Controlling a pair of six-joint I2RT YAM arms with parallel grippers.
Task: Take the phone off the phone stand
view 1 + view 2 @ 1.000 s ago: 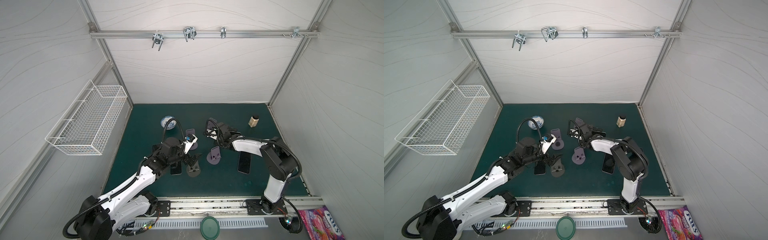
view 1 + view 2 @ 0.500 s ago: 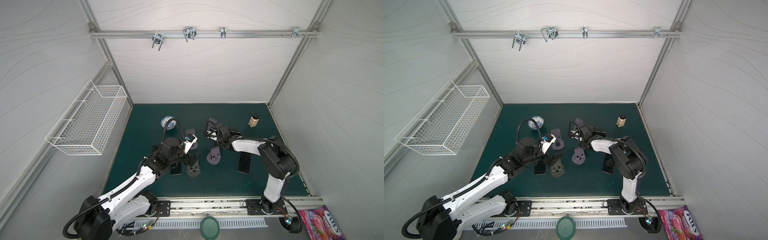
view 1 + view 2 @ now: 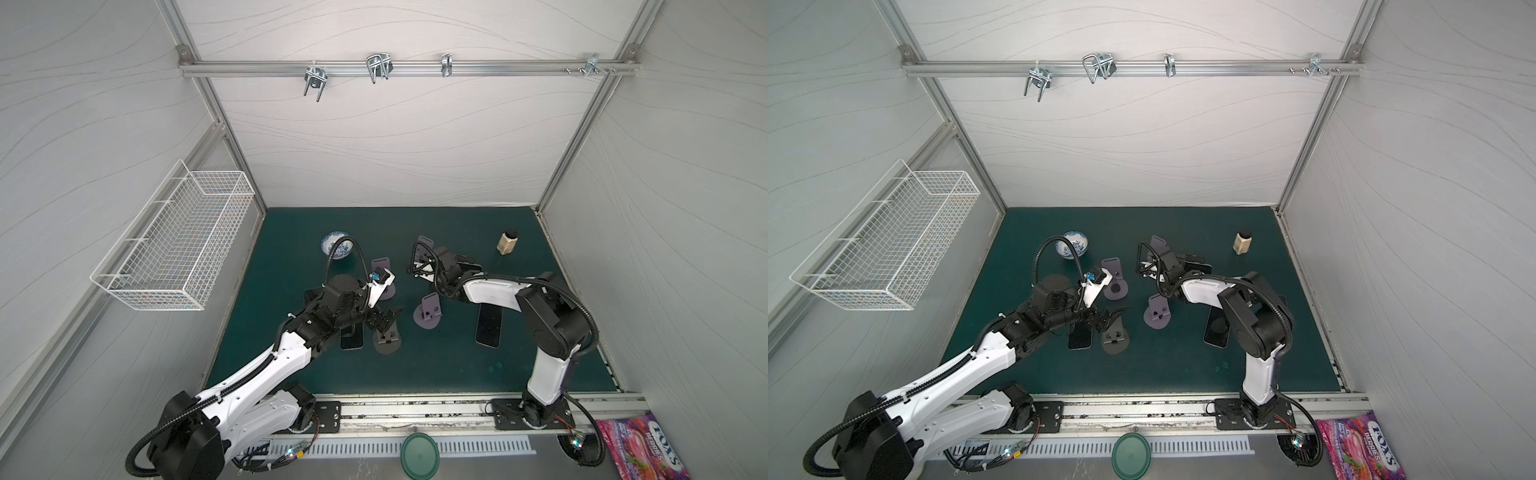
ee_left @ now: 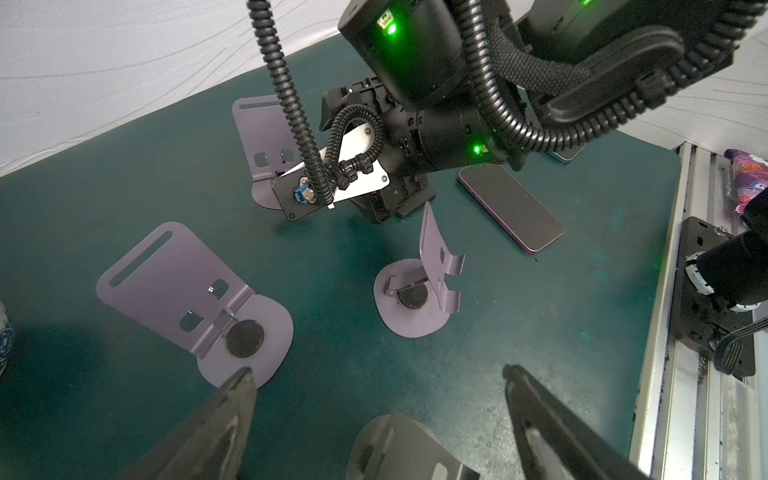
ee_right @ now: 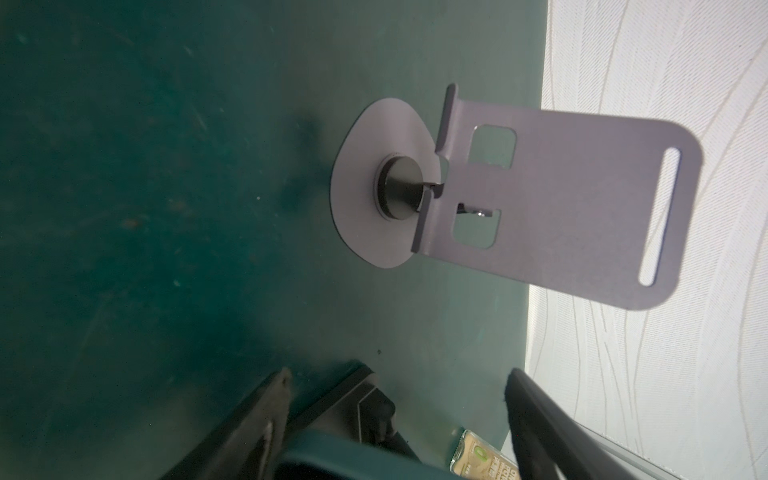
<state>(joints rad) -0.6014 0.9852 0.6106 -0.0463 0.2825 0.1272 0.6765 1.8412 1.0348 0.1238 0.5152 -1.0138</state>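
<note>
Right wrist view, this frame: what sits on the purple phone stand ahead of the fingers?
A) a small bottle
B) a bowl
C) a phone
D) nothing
D: the purple phone stand is bare, with its backplate, cut-outs and lip fully exposed and nothing resting on them.

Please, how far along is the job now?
Not done yet: the stands in view are empty, like the back stand; two phones lie flat on the mat. In hand: the right gripper has fingers either side of another phone. Left: perhaps only placing it.
</note>
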